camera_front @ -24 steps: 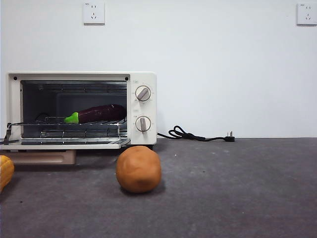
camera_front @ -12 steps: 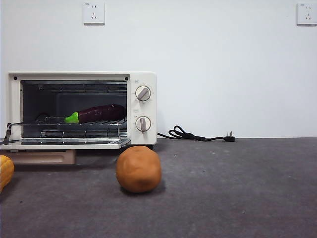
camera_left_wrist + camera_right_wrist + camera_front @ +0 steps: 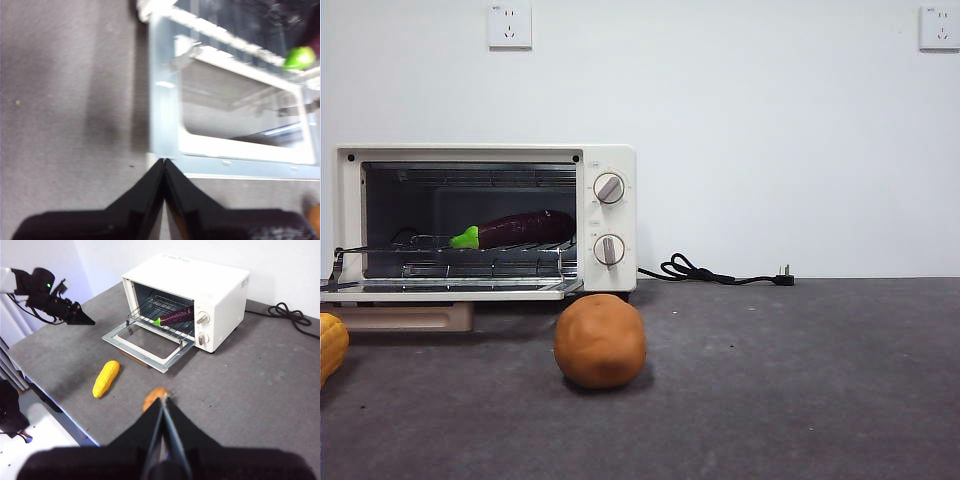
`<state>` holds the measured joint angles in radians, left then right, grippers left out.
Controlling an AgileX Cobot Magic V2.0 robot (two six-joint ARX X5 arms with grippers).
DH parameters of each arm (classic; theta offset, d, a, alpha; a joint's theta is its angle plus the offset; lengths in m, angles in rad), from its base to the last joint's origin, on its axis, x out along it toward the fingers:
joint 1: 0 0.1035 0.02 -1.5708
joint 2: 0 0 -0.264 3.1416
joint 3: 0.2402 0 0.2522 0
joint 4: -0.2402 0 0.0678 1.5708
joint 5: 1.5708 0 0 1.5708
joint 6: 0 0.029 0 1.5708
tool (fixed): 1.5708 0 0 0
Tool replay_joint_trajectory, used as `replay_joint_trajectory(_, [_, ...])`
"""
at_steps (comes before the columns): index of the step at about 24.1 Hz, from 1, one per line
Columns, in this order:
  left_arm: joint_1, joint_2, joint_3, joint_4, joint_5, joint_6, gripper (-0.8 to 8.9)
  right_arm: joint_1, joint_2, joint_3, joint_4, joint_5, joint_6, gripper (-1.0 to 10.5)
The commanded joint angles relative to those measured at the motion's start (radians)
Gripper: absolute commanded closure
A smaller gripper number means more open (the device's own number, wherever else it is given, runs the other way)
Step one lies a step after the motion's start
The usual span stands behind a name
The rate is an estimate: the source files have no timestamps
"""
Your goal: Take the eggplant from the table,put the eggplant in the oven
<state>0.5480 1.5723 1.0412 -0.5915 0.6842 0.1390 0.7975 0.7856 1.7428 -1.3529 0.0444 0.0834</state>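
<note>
The dark purple eggplant (image 3: 520, 229) with its green cap lies on the wire rack inside the cream oven (image 3: 617, 215), whose door (image 3: 450, 294) hangs open and flat. The right wrist view shows the same eggplant (image 3: 176, 317) inside the oven (image 3: 220, 287). My left gripper (image 3: 164, 161) is shut and empty, hovering over the table (image 3: 800, 380) just off a corner of the open door (image 3: 240, 155); the eggplant's green cap (image 3: 299, 57) and part of its dark purple body show there. My right gripper (image 3: 164, 399) is shut and empty, high above the table's near side. Neither arm appears in the front view.
An orange-brown ball (image 3: 600, 340) sits in front of the oven. A yellow corn-like item (image 3: 106, 378) lies on the table off the open door's front. The black power cord (image 3: 715, 273) trails along the wall to the oven's right.
</note>
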Motion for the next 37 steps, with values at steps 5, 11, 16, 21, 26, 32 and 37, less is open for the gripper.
replay_joint_trajectory(5, [0.003, 0.118, -0.004, 0.046, 0.037, 0.04, 8.21, 0.002, 0.002, -0.007, -0.024, 0.002, 0.042, 9.6])
replay_joint_trajectory(11, [0.003, 0.204, -0.004, 0.094, 0.094, 0.041, 8.22, 0.002, 0.002, -0.007, -0.024, 0.018, 0.075, 9.6])
replay_joint_trajectory(16, [-0.006, 0.273, -0.004, 0.116, 0.108, 0.04, 8.22, 0.002, 0.002, -0.007, -0.023, 0.038, 0.099, 9.6])
replay_joint_trajectory(21, [-0.01, 0.31, -0.004, 0.145, 0.128, 0.039, 8.22, 0.002, 0.002, -0.007, -0.023, 0.043, 0.115, 9.6])
replay_joint_trajectory(26, [-0.013, 0.324, -0.004, 0.177, 0.21, 0.02, 8.22, 0.002, 0.002, -0.007, -0.024, 0.07, 0.116, 9.6])
replay_joint_trajectory(32, [-0.019, 0.324, -0.004, 0.204, 0.247, 0.003, 8.22, 0.002, 0.002, -0.007, -0.024, 0.087, 0.116, 9.6])
replay_joint_trajectory(37, [-0.019, 0.324, -0.004, 0.24, 0.365, -0.037, 8.22, 0.002, 0.002, -0.007, -0.024, 0.089, 0.115, 9.6])
